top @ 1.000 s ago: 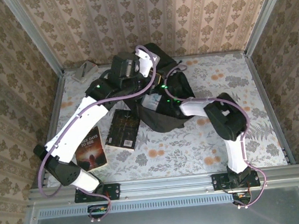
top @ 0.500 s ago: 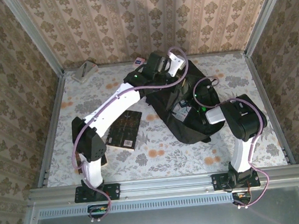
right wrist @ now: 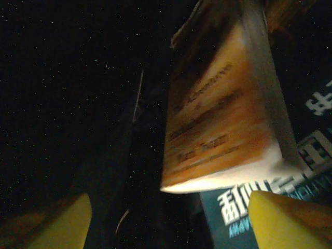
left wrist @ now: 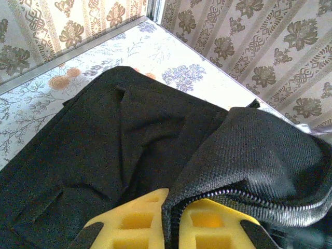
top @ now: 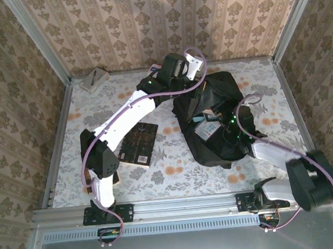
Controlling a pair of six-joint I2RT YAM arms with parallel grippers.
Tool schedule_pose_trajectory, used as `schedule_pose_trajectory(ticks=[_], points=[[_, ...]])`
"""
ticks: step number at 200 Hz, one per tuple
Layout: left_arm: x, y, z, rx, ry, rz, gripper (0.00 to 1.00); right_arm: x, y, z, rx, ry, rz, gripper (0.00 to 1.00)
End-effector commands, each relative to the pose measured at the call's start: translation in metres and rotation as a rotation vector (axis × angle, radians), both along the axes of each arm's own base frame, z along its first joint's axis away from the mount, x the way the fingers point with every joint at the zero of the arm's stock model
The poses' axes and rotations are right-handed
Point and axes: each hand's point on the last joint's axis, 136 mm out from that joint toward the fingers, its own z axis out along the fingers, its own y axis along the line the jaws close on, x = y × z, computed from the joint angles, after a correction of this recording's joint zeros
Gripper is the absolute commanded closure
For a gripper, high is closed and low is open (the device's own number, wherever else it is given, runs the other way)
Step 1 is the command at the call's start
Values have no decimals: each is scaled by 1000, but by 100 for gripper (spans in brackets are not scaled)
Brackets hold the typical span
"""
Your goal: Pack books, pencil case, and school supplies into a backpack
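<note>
Orange book (right wrist: 218, 119): lines of cover print, blurred, illegible. Teal book (right wrist: 228, 218): white characters, cropped, unreadable

Backpack (top: 216, 120): on the table (top: 177, 176), right of centre, toward the far side.
Loose book (top: 138, 143): flat on the table, left of the backpack, apart from it.
Small block (top: 94, 80): far left corner, well apart from the rest.
Packed book (right wrist: 218, 119): inside the backpack, second book (right wrist: 249, 218) just right of it.
Left gripper (left wrist: 168, 218): at the backpack's far rim, rim between fingers.
Right gripper (right wrist: 168, 218): inside the backpack, before the packed book.
</note>
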Motion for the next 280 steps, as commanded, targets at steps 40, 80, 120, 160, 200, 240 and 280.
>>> schedule_pose_trajectory(ticks=[40, 80, 120, 160, 200, 240, 280], points=[[1, -5, -5, -37, 44, 3, 100, -27, 15, 15, -49, -20, 154, 22], [0, 0, -16, -21, 77, 11, 100, -58, 30, 51, -31, -172, 294, 40], [-9, 6, -26, -8, 110, 5, 100, -92, 44, 75, -23, -255, 417, 58], [-25, 16, -37, -16, 154, -1, 100, -113, 42, 98, -62, -314, 449, 80], [-48, 21, -65, -2, 238, -17, 100, -115, 30, 109, -115, -318, 397, 86], [-75, 23, -93, -12, 349, -57, 78, -113, 23, 114, -145, -294, 357, 88], [-96, 37, -73, -61, 391, -87, 35, -110, 15, 125, -193, -295, 318, 75]])
